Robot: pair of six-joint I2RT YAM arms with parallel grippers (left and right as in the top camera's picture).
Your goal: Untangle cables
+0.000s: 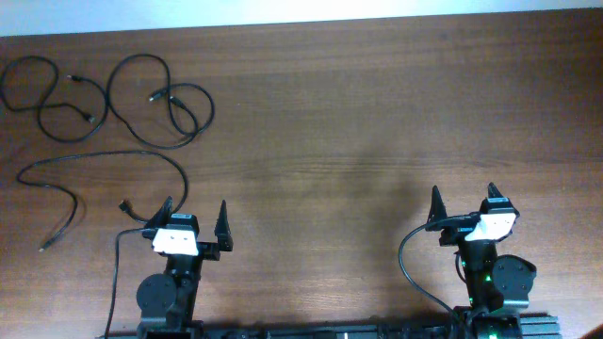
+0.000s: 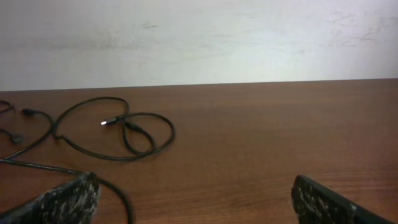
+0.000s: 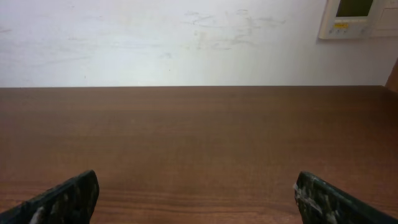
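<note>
Cables (image 1: 141, 56) thin, blk, looped, small plugs

Soft, even light is washing the table (image 1: 377, 94), with a faint shadow lying ahead of the right gripper (image 1: 464, 196).

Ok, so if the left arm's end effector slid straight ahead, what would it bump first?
Probably the thin black cable curving right beside one fingertip of the open left end effector. Dead centre looks like bare brown wooden table, though depth is hard to judge.
</note>
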